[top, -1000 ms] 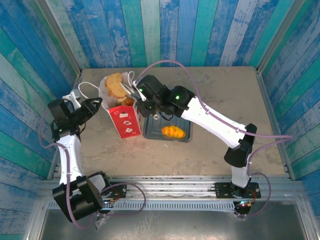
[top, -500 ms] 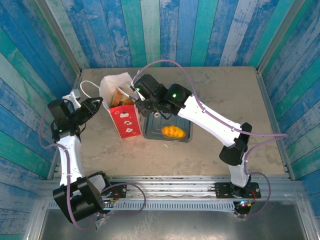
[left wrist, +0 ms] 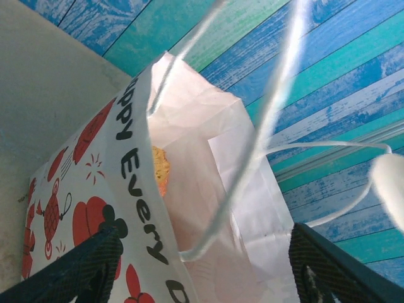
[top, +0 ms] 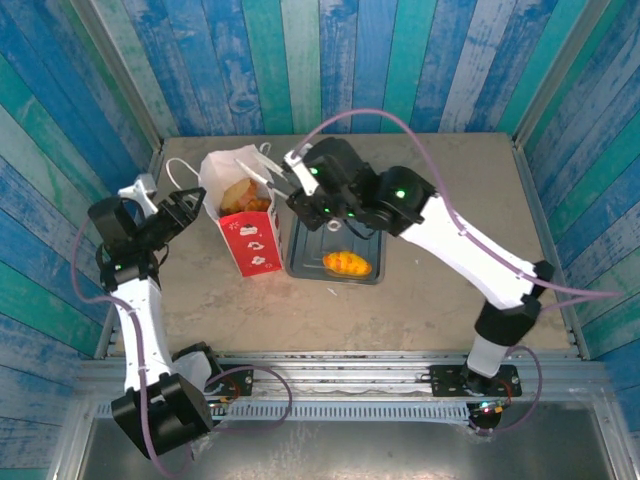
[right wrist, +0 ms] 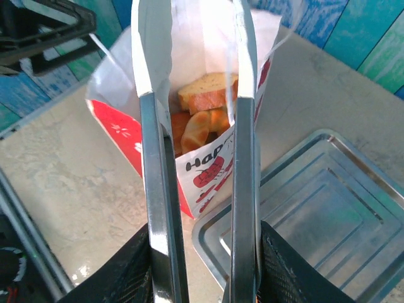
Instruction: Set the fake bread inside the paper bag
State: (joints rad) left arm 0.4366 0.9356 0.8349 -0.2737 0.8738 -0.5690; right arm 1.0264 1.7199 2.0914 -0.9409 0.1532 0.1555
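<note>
1. Most of the fake bread [right wrist: 203, 101] is piled inside the paper bag [top: 250, 240], reaching near its mouth. One golden pastry [top: 345, 263] lies on the grey metal tray [top: 305, 262] just beside the bag. The pile looks high, so I judge the last piece could perch on top and roll out rather than settle.
2. The bag stands upright on the table [top: 450, 170] between the two arms, close against the tray's left edge; I cannot tell whether they touch. It is light paper, so a sideways nudge could tip it and spill what is inside.
3. My right gripper [right wrist: 205, 265] is clamped on a pair of metal tongs [right wrist: 243, 189]. The two blades are spread apart with nothing between them, and their tips are over the bag's mouth. On the swing across to the tray, the blades could snag the bag's rim and drag the bag over.
4. Smooth steel on a hard toy pastry gives a poor hold. I expect the pastry could slip or shoot out if I squeeze off-centre.
5. My left gripper [top: 185, 208] sits at the bag's left side with its fingers apart, gripping nothing, and a cord handle [left wrist: 265, 126] loops between them. If it pulls away carelessly, the loop may catch a finger and yank the bag.
</note>
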